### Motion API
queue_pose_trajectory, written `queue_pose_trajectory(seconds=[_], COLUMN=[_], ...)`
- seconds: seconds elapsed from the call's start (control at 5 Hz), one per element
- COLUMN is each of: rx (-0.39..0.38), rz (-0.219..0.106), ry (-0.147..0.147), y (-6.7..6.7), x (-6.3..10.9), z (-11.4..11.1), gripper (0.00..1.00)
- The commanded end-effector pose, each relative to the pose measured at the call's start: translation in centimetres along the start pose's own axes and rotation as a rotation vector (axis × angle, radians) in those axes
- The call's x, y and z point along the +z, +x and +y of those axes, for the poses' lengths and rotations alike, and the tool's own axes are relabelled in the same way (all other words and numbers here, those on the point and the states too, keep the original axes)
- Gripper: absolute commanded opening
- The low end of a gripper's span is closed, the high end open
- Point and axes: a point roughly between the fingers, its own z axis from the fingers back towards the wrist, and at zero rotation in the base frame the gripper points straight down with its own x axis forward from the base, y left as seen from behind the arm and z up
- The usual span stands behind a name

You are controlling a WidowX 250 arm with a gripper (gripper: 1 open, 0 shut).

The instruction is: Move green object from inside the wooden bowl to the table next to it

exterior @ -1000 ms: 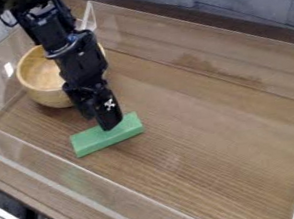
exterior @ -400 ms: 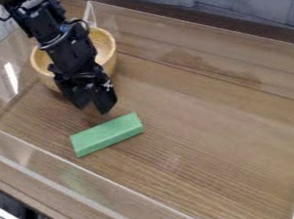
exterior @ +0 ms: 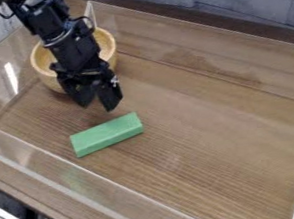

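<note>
Now lying flat on the brown wood-grain tabletop [exterior: 204,115], outside the round light-tan wooden bowl [exterior: 47,58]: the small bright-green rectangular block [exterior: 107,135]. Above and apart from it, just in front of the bowl, the black robot gripper [exterior: 93,99], pointing down, jaws spread, empty.

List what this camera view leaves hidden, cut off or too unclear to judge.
- Wooden bowl: the arm stands in front of it, hiding most of its inside and near rim, so any contents cannot be seen.
- Gripper: its dark fingers are small; their inner faces are unreadable.
- Table: its near left corner and right side are cut off by the picture's edges.
- Green object: only its top and near sides show.
</note>
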Motion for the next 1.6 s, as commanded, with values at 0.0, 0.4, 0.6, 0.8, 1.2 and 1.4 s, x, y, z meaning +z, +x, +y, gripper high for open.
queue_pose_trajectory(seconds=[0.0,0.4,0.6,0.8,1.2,1.4], rx=[-0.006,-0.048,-0.075,-0.102,-0.158,-0.168], rz=[-0.043,-0.029,-0.017,-0.002,0.056,0.073], ry=[0.028,0.039,0.043,0.043,0.05,0.051], y=[0.6,1.2,1.9,2.1,1.9,1.7], x=[1.3,3.9,3.7,3.6,3.0,1.9], z=[-0.8,-1.3,-1.5,-1.8,-0.9,-0.4], gripper=[1.0,1.0,1.0,1.0,1.0,1.0])
